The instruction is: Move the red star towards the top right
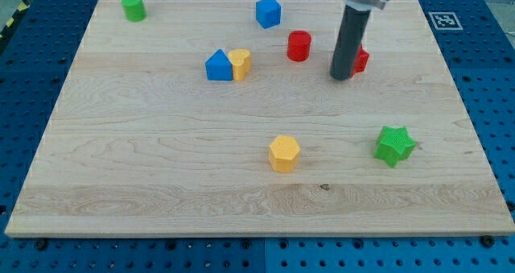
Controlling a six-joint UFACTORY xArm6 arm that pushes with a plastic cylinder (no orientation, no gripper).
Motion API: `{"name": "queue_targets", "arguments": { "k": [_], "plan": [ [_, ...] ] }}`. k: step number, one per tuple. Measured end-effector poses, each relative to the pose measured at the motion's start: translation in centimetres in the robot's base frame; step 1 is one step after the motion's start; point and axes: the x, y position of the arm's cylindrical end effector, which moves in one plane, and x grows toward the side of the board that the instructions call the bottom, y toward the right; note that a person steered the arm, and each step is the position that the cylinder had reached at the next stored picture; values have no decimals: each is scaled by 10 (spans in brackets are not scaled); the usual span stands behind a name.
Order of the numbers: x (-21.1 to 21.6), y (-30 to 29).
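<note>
I see the wooden board (161, 160) on the blue pegboard table (499, 104). My rod (352, 39) comes down from the view's top; it has no fingers, so nothing is held. My tip (341, 76) touches the left side of the red star (361, 60), which is mostly hidden behind it, right of the red cylinder (298, 46).

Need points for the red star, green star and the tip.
red star (362, 60), camera view: its right part, the rest hidden behind the rod.
green star (394, 145), camera view: top face centre.
my tip (341, 76), camera view: rod's very end, touching the red star's left.
</note>
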Motion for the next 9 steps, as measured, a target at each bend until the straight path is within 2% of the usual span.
{"name": "queue_targets", "arguments": {
  "k": [1,2,4,6,7,8,9],
  "plan": [
    [-13,16],
    [-3,46],
    [-45,53],
    [-50,106],
    [-70,119],
    [-82,108],
    [-82,58]
  ]
}}
